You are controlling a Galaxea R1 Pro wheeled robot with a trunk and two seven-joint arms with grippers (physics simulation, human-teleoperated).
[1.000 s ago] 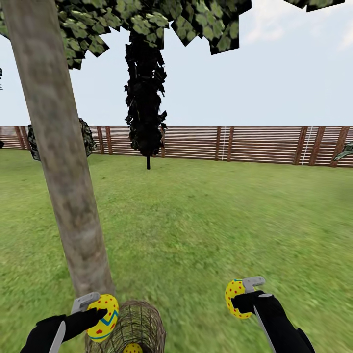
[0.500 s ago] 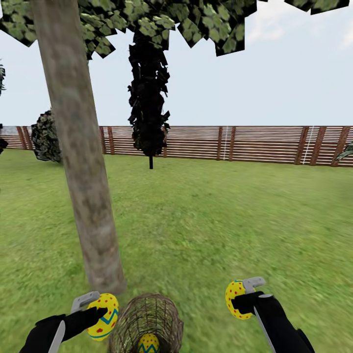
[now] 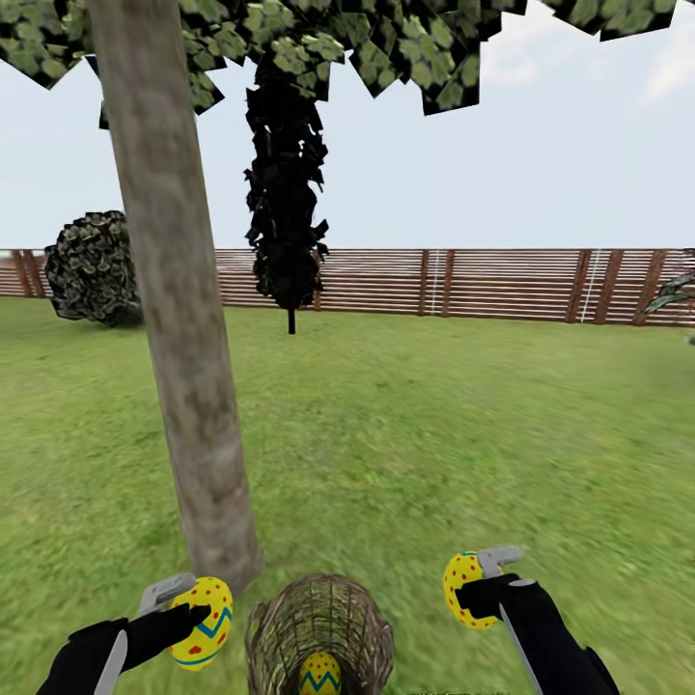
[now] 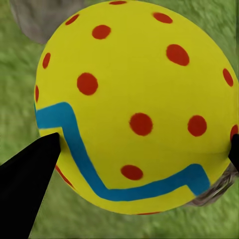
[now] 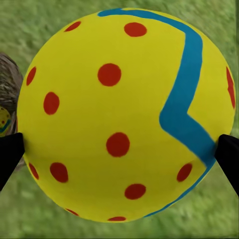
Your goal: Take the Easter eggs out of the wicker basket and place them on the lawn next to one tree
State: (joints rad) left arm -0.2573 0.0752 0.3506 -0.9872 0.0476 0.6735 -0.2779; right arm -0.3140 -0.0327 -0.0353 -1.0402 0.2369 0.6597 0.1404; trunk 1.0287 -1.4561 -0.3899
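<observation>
In my left gripper (image 3: 198, 618) one egg (image 3: 203, 623) sits clamped; my right gripper (image 3: 473, 584) pinches another (image 3: 461, 587); the third (image 3: 319, 673) lies in the basket (image 3: 362, 627); my view has swung, bringing the tree (image 3: 193, 386) closer; I keep holding both eggs.

You get bright, even daylight with no visible sun and no cast shadows on the lawn (image 3: 434, 434). Grass blurs toward the near edges. In both wrist views the grass background is soft, the eggs sharp.
</observation>
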